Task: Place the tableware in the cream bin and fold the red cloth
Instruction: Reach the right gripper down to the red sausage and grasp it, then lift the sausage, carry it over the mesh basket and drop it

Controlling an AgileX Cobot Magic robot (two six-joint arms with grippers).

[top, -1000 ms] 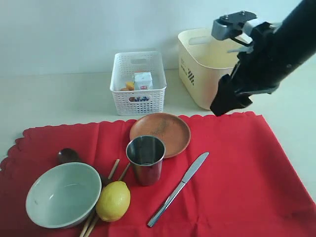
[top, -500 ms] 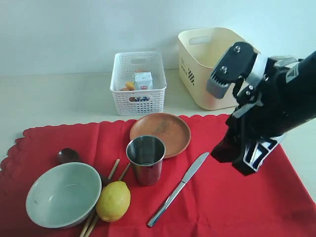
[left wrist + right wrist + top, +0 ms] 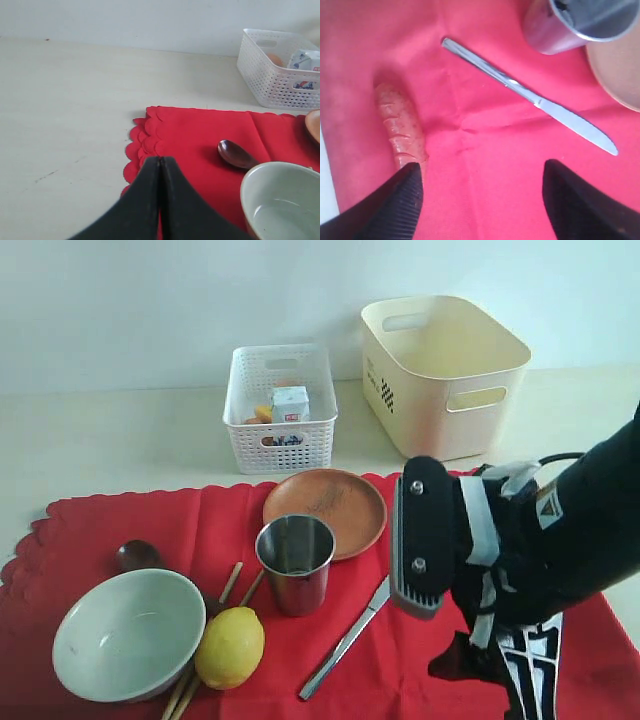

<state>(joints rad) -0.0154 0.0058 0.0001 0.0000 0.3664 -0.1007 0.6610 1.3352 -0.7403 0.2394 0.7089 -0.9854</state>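
- The red cloth (image 3: 130, 515) is lying unfolded along the table's near edge and carrying all 6 tableware pieces, so folding is judged to be coming later.
- The cream bin (image 3: 445, 405) is standing near the table's far edge, beyond the cloth's far right corner.
- The bowl (image 3: 128, 632) is sitting at the cloth's near left corner, and the plate (image 3: 325, 505) at its far edge.
- The right gripper (image 3: 480, 172) is hovering over the cloth's middle with its fingers spread wide, holding nothing. It is judged to be opening the clearing step.
- The left gripper (image 3: 160, 160) is hanging over the cloth's left edge, fingers pressed together and empty.
- The knife (image 3: 345, 642) is lying flat beside the cup (image 3: 295, 565). The next move is calling for straddling the sausage at the cloth's near edge and pinching low against the fabric.
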